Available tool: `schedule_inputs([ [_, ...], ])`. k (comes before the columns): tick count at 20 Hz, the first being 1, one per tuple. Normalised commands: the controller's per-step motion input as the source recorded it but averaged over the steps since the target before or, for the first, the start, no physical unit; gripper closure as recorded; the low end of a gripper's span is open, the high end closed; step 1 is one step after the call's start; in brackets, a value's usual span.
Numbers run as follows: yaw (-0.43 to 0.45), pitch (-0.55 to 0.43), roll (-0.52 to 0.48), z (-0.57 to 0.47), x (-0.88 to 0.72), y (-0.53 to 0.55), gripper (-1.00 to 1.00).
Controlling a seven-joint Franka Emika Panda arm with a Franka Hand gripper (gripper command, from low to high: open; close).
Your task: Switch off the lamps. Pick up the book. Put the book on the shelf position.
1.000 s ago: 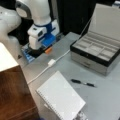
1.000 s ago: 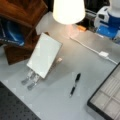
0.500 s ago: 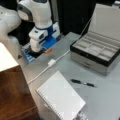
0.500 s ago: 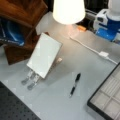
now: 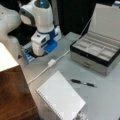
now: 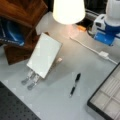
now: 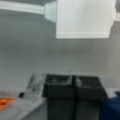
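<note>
The lamp glows brightly at a front view's top; its white shade also shows in a front view's left. The book, a white spiral-bound notebook, leans on a small stand in both front views. The shelf position is the reddish-brown wooden cabinet next to the book. My gripper points down at the table near the white cable switch. Its dark fingers are shut with nothing between them, well away from the book.
A black pen lies on the grey table between the book and an open grey compartment case. A white cable runs across the table. Blue items sit in the cabinet.
The gripper has shifted only slightly near the cable switch. The lamp stays lit, and the book and pen have not moved.
</note>
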Motion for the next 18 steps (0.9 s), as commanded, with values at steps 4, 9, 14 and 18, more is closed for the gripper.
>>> schedule_inputs([
  [4,-0.015,-0.241,-0.079,-0.43,-0.27,-0.15,1.0],
  [9,-0.015,-0.237,-0.072,-0.45,-0.35,-0.16,1.0],
  [14,0.001,-0.269,-0.074,-0.4,-0.42,-0.13,1.0],
  [18,-0.027,-0.277,-0.113,-0.31,-0.49,-0.1,1.0],
])
